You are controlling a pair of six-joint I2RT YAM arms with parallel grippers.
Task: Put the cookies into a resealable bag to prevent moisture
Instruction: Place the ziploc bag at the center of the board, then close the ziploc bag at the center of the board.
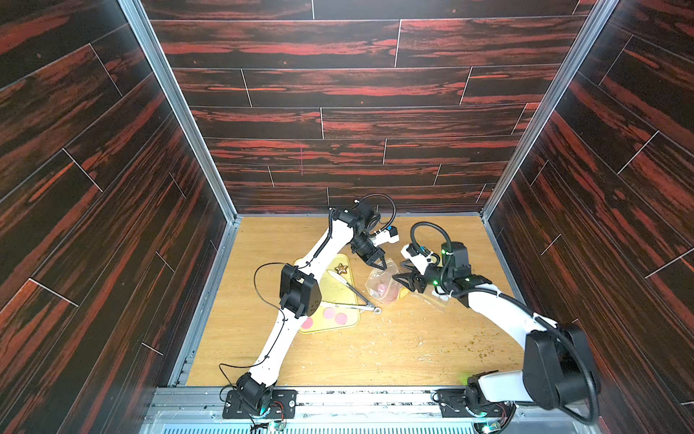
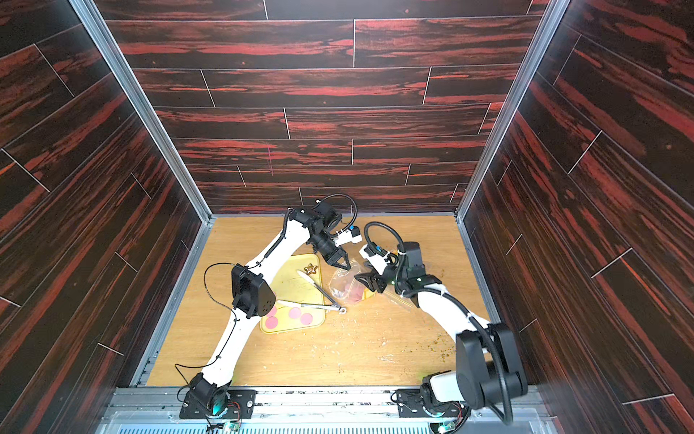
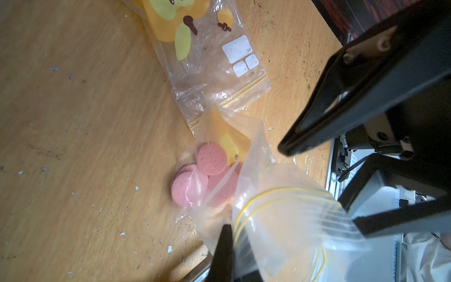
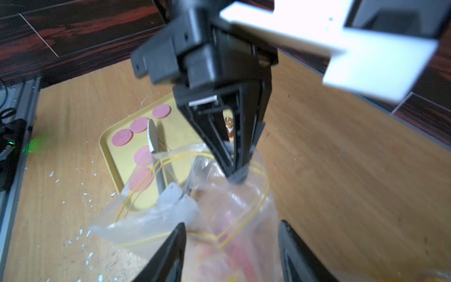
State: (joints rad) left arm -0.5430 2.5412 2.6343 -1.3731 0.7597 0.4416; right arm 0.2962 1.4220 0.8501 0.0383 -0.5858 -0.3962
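Cookies [image 3: 211,160]: small pink discs, a handful piled loose at the bottom of the bag, overlapping each other
Tray cookies [image 4: 139,124]: about five more, lying flat on the yellow tray [image 4: 105,153], just beside the bag
Bag [image 3: 280,207]: clear zip-top with a yellow seal line, mouth pulled up and gaping, bottom resting on the table [image 3: 73,122]
Left gripper [image 4: 238,174]: pinched tight on the far rim of the bag, holding the mouth up
Right gripper [image 4: 231,223]: fingers spread apart on either side of the near rim, nothing clamped as far as visible
Tongs [image 1: 353,289]: lying across the tray edge, not held by either arm
Spare bag [image 3: 214,61]: flat on the table next to the working one, cartoon print; sealed or not, can't tell
Cookie handling: light, thin, stiff, probably brittle, judging by the crumbs [image 4: 80,232] all over. Best gripped edge-to-edge across the disc, gentle squeeze only
Bag handling: floppy, slick film, zero shape of its own. Best held right at the thicker zip strip, not the thin wall
Watch out for: mouth sagging shut, and discs sliding off a tilted grip
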